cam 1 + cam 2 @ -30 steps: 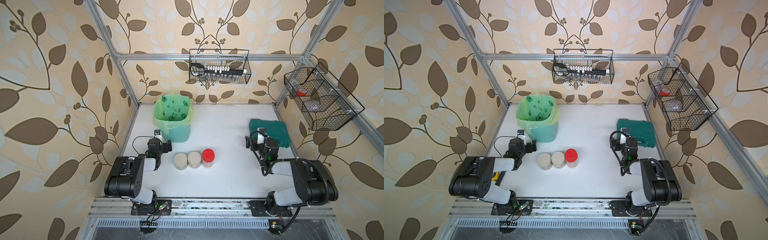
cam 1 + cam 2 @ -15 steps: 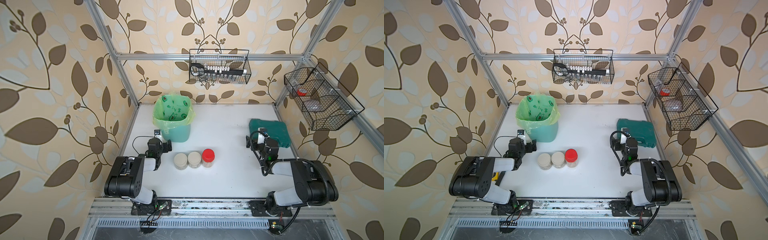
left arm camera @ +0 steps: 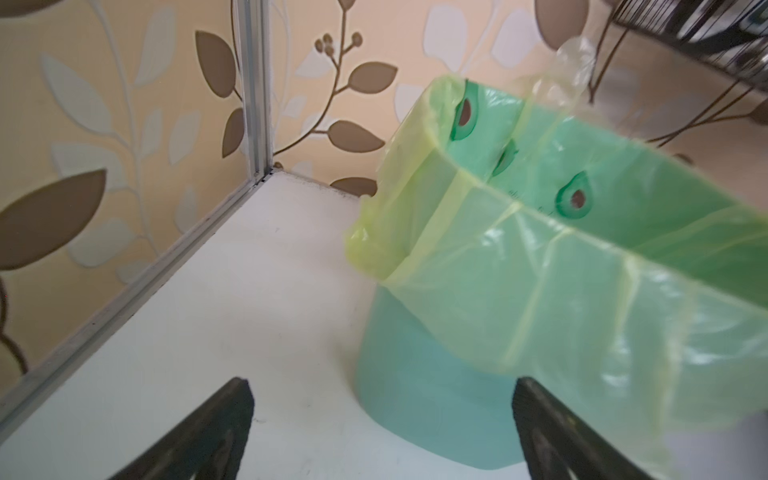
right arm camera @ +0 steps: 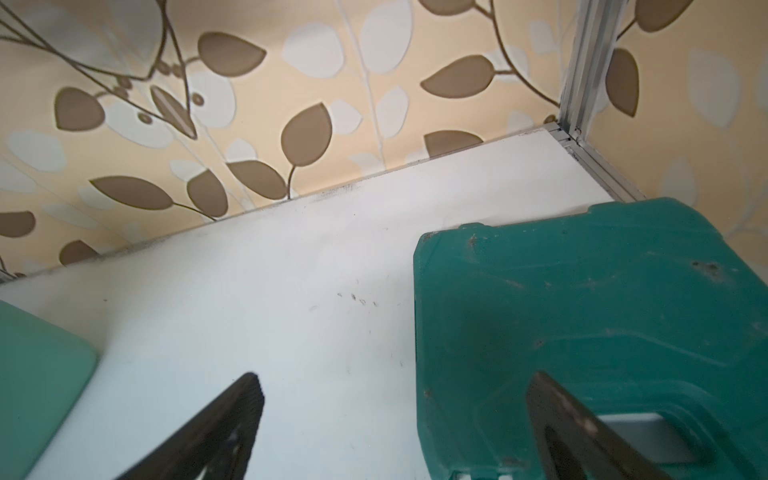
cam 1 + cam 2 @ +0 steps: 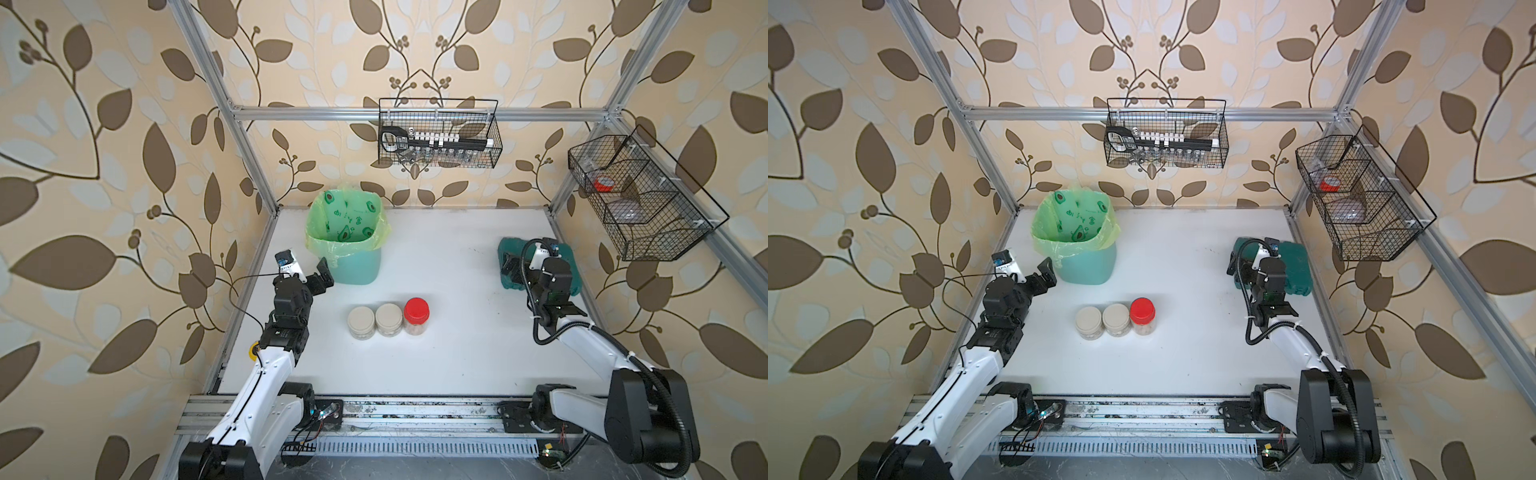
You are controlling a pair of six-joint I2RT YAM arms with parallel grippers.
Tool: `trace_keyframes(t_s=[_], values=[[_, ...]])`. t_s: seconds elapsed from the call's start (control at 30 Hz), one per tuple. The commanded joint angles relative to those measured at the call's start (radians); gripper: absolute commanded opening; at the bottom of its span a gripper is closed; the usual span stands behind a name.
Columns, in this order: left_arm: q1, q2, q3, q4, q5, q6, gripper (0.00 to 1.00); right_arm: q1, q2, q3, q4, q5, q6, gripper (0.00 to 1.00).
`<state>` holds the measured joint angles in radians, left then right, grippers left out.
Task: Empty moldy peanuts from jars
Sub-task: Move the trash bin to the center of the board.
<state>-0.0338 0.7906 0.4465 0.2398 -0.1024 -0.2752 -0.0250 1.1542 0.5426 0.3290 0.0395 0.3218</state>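
Three clear jars stand in a row at mid-table in both top views. Two squat jars carry beige lids (image 5: 360, 319) (image 5: 389, 316) (image 5: 1089, 320) (image 5: 1116, 316), and a taller jar has a red lid (image 5: 416, 309) (image 5: 1142, 309). Pale moldy peanuts (image 5: 415, 329) show through the glass. My left gripper (image 5: 318, 277) (image 5: 1040, 279) (image 3: 382, 386) is open and empty at the left, facing the mint-green bin. Across the table my right gripper (image 5: 515, 266) (image 5: 1241, 266) (image 4: 395, 379) is open and empty, one finger over a dark green case. Both grippers are well away from the jars.
A mint-green bin (image 5: 353, 266) (image 5: 1088, 266) (image 3: 415, 395) (image 4: 41, 374) lined with a green bag stands at the back left. The dark green case (image 5: 567, 270) (image 5: 1298, 270) (image 4: 582, 311) lies at the right wall. Wire baskets (image 5: 438, 133) (image 5: 640, 195) hang on the back and right walls.
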Motion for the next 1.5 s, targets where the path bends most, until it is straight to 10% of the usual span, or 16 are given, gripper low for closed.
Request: trace_keyframes(t_s=[0.0,0.17,0.37,0.73,0.97,1.47], values=[[-0.008,-0.034,0.035,-0.090,0.201,-0.113,0.99,-0.008,-0.078,0.005,-0.100,-0.073,0.099,0.85],[-0.036,-0.059,0.151,-0.203,0.335,-0.126,0.99,-0.004,-0.187,-0.020,-0.064,-0.247,0.088,0.82],[-0.201,-0.133,0.300,-0.358,0.081,-0.099,0.93,0.042,-0.199,0.007,-0.075,-0.318,0.070,0.78],[-0.182,0.336,0.876,-0.813,-0.162,-0.037,0.91,0.173,-0.124,0.069,-0.123,-0.270,0.021,0.75],[0.041,0.452,0.982,-0.839,0.045,-0.036,0.72,0.213,-0.089,0.083,-0.134,-0.221,0.003,0.73],[0.069,0.611,0.950,-0.779,0.188,-0.053,0.59,0.284,-0.068,0.121,-0.179,-0.173,-0.035,0.68]])
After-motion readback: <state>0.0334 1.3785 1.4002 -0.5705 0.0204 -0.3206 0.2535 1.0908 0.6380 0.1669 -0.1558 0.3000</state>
